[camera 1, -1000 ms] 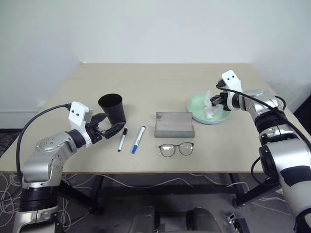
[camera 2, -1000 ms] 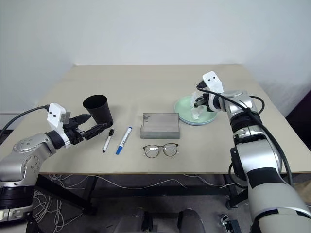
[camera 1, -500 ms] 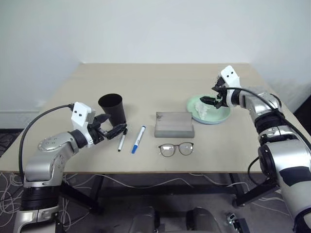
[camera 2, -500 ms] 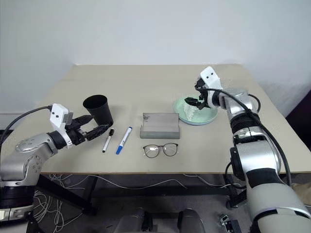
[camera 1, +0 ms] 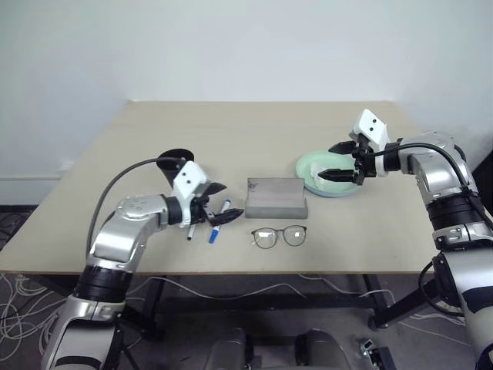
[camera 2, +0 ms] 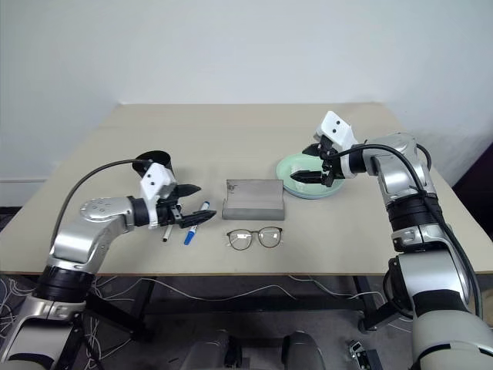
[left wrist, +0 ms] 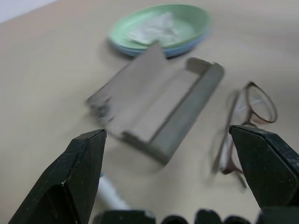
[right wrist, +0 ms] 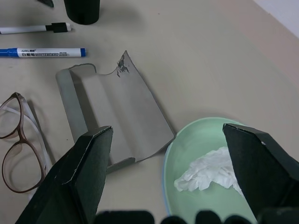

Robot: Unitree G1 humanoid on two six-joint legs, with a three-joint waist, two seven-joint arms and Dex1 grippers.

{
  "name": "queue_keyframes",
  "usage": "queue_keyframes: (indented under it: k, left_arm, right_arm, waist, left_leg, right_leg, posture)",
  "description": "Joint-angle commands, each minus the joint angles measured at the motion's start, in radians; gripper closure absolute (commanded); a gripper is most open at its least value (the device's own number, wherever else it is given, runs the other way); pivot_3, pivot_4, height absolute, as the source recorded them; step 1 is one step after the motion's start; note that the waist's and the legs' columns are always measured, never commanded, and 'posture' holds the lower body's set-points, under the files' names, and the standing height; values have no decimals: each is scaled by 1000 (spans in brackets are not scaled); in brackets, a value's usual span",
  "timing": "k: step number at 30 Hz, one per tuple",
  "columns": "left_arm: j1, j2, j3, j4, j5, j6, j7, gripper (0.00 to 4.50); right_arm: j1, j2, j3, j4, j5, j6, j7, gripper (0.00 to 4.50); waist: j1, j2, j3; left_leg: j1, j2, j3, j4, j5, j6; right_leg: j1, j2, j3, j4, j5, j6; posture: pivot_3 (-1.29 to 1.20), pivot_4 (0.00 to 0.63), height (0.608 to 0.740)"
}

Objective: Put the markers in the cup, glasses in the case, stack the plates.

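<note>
Hovering wide open and empty, the left gripper (camera 1: 209, 210) sits just above the blue-capped marker (camera 1: 218, 223), black-capped marker (camera 1: 192, 228) beside it; both lie near the cup (camera 1: 172, 160), long axes running toward the table's far edge. Right gripper (camera 1: 337, 161), spread, empty, hangs over the plates (camera 1: 312, 179).

The upper half of the worktop (camera 1: 254, 123) lies bare from left to right, giving broad passage behind everything. At frame centre the case (camera 1: 276, 197) sits with the glasses (camera 1: 279, 236) just below it, a narrow gap between them. Left of centre, the left hand (camera 1: 216, 205) hangs spread over the markers (camera 1: 219, 221), crowding the cup (camera 1: 174, 160) behind it. At right, the right hand (camera 1: 337, 160), fingers apart, blocks the way over the plates (camera 1: 312, 165), where a crumpled wrapper (right wrist: 210, 169) lies.
</note>
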Motion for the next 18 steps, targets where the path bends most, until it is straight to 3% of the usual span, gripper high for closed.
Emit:
queue_keyframes:
  k: [1, 18]
  left_arm:
    - [-66, -24, -71, 10, 66, -27, -17, 0]
    - [-234, -177, -276, 186, 248, -119, -108, 0]
  right_arm:
    - [6, -5, -15, -71, 20, 12, 1, 415]
    - [68, -9, -20, -174, 37, 93, -20, 415]
  waist:
    - [0, 0, 0]
    - [1, 0, 0]
  left_leg:
    - [0, 0, 0, 0, 0, 0]
    - [0, -2, -1, 2, 0, 1]
  right_leg:
    - [0, 0, 0, 0, 0, 0]
    - [1, 0, 0, 1, 0, 0]
  posture:
    - [0, 0, 700]
    - [0, 0, 700]
